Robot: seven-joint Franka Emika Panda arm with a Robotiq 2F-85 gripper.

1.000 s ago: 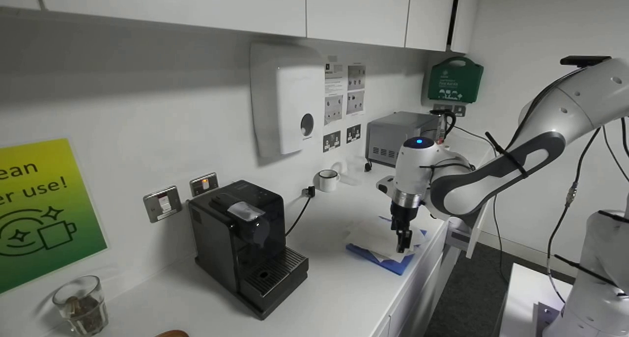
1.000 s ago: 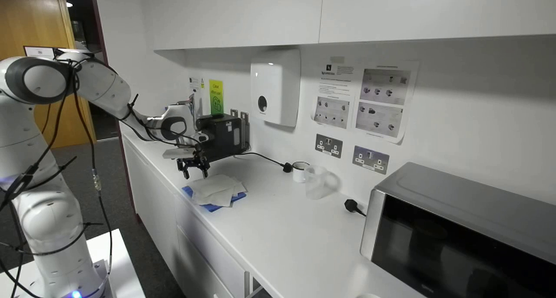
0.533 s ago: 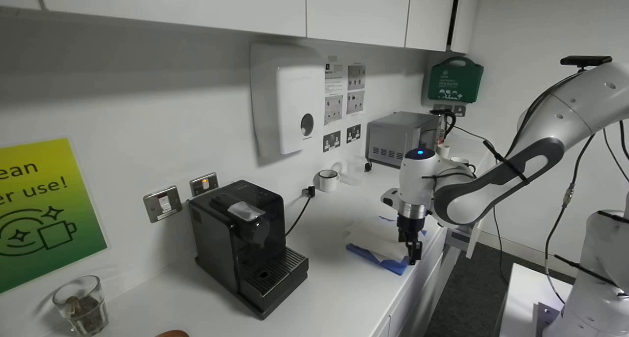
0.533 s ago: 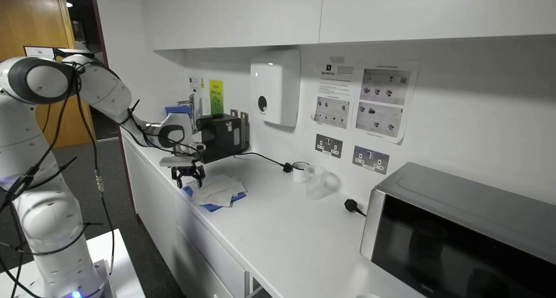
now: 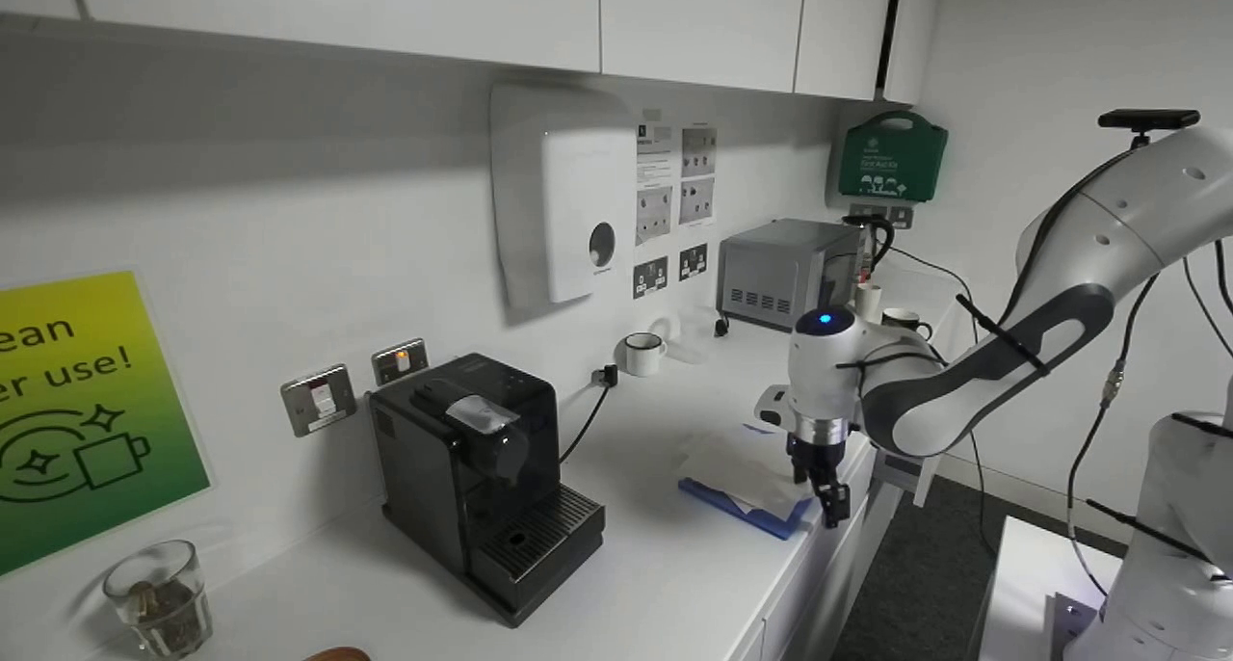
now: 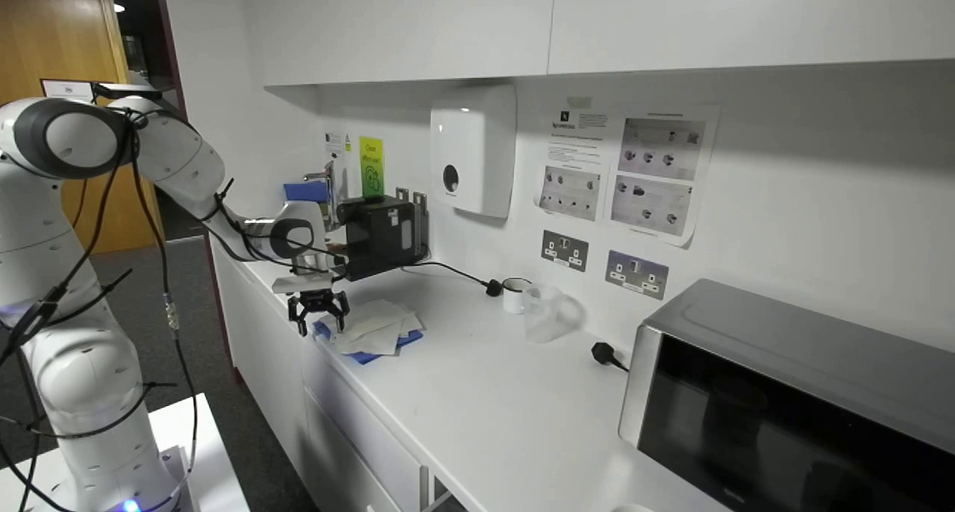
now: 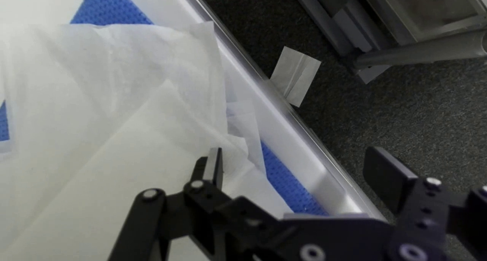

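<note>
My gripper stands open with nothing between its fingers, at the front edge of the counter. Below it lie thin white sheets, creased and overlapping, on a blue dimpled cloth. In the wrist view the left finger is over the sheets; the right finger is out past the edge, above the dark floor. Whether the left fingertip touches the sheets I cannot tell. Both exterior views show the gripper beside the front of the pile of sheets, with blue cloth sticking out underneath.
The counter edge runs diagonally under the jaws. A pale paper piece lies beyond it, lower down. Along the counter stand a black coffee machine, a white mug, a translucent beaker and a microwave.
The open gripper has come down and shifted outward, from above the sheets to the counter's front edge. Sheets and blue cloth lie as before.
</note>
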